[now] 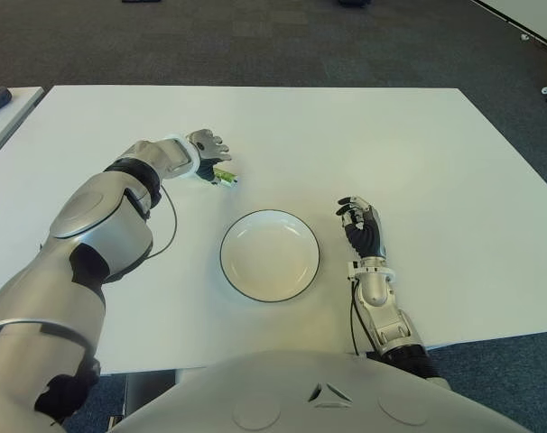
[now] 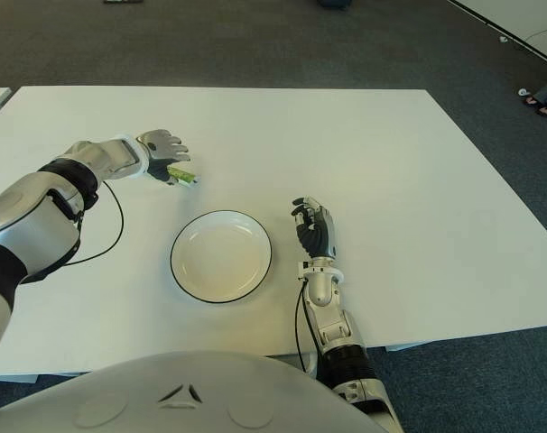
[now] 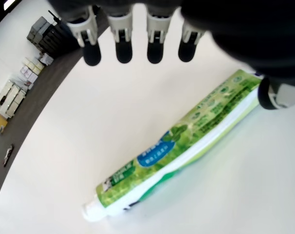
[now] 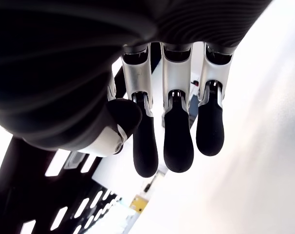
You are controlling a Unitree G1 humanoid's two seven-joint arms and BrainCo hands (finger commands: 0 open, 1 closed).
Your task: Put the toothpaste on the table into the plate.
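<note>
Two hands show over the white bench (image 1: pixel 418 144). At far left, the left hand (image 1: pixel 206 149) hovers with its palm down above the toothpaste (image 3: pixel 181 151), fingers (image 3: pixel 123 46) spread and holding nothing; the thumb tip sits beside the tube's flat end. The green-and-white tube lies flat on the bench, just beyond the far-left rim of the plate (image 1: pixel 270 255). Right of the plate, the right hand (image 1: pixel 361 230) shows with fingers loosely curled and holding nothing.

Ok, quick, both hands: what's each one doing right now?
Left hand: open, fingers spread above the toothpaste lying on the table, not grasping it.
Right hand: loosely curled, holding nothing, right of the plate.
</note>
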